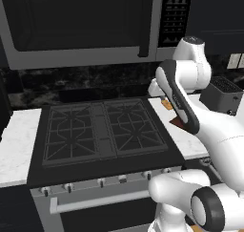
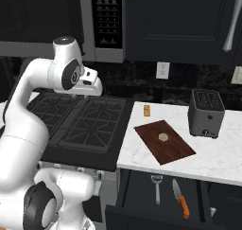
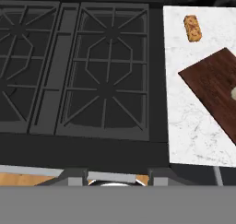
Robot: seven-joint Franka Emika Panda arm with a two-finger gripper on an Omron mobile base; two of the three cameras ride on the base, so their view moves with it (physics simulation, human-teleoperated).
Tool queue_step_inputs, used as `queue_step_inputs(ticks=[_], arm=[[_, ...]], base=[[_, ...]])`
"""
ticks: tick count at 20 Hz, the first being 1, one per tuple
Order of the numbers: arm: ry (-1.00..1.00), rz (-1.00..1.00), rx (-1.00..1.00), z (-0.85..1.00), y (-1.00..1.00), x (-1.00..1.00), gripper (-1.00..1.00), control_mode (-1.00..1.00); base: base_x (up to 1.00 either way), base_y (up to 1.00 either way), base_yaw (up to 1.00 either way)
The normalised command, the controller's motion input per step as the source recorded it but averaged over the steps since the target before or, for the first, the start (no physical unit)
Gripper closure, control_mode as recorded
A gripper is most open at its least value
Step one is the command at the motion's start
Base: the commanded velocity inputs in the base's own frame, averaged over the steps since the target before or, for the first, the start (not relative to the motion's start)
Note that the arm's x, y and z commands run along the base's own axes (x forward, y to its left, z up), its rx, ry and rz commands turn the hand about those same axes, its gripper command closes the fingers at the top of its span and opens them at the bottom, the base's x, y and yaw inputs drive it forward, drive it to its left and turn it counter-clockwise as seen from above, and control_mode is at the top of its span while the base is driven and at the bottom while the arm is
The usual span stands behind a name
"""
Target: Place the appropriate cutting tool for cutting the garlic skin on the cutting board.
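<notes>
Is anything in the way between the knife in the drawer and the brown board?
Nothing visible blocks it. The knife lies in the open drawer beside a peeler, just below the counter. Up on the cutting board, only the small garlic sits mid-board, leaving bare wood around it.

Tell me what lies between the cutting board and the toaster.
Nothing: in the right base view, bare white counter separates the cutting board from the toaster.
</notes>
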Motion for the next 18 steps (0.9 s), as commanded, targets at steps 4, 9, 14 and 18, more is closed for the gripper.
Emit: queue_step_inputs(ticks=[4, 9, 14, 18], arm=[[0.00, 0.00, 0.00, 0.00, 0.00, 0.00, -1.00, -1.00], [0.08, 0.00, -0.04, -0.48, -0.58, -0.12, -1.00, -1.00], [0.15, 0.00, 0.06, -0.79, -1.00, -0.28, -1.00, -1.00], [0.02, 0.10, 0.07, -1.00, -1.00, -0.17, -1.00, -1.00]], base=[[0.00, 0.00, 0.00], [0.00, 0.00, 0.00], [0.00, 0.00, 0.00], [0.00, 0.00, 0.00]])
